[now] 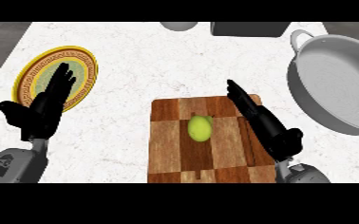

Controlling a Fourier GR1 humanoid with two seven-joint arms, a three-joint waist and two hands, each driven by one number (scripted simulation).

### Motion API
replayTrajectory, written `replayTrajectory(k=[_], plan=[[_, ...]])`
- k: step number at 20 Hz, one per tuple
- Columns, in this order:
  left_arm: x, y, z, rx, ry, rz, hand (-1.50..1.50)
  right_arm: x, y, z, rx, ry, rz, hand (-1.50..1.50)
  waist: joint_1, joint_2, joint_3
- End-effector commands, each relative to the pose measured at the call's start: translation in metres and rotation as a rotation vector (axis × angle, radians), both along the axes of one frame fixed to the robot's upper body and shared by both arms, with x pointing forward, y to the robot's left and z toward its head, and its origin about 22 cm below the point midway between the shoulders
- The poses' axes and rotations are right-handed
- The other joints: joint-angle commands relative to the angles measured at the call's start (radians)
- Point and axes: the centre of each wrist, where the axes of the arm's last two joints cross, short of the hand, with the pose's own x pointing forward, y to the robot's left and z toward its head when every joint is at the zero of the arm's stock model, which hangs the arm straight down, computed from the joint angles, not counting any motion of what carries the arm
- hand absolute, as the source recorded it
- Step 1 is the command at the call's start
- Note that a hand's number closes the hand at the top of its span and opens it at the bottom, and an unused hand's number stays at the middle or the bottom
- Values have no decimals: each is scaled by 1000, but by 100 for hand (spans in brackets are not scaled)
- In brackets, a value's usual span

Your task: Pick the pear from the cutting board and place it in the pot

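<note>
Nearest, at the centre: wooden cutting board, and on its middle the pear, yellow-green, lying free, nothing touching it. Just to the right of the pear, over the board's right side: right hand, fingers straight and together, pointing far and a little left, holding nothing. Placed so, probably, to come at the pear from the side before closing round it.

At the left, well apart from the board: left hand, fingers also straight and relaxed, holding nothing, lying partly over a gold-rimmed plate. Resting there, it seems, out of the way; no part in this step.

Farther, at the right edge: grey pot, open on top, handle toward the far side, ready to receive the fruit. Short path from board to pot, to the right and far.

At the far edge: a dark box and a small grey round thing, too cut off to name.
</note>
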Motion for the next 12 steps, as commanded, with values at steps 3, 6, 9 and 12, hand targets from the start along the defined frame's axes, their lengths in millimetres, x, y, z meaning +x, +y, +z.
replayTrajectory(k=[3,6,9,12], plan=[[3,-11,20,-8,-54,61,0,19,-42,-22,17,77,-409,150,-16,-1,13],[18,2,54,-6,-141,105,0,15,-86,-41,34,141,-764,150,-27,1,16],[17,-21,42,-43,-90,83,0,0,-98,-74,-330,203,-836,-150,-25,6,14],[6,-23,62,-61,-75,72,0,-8,-63,-76,-241,75,-890,-150,-17,-6,13]])
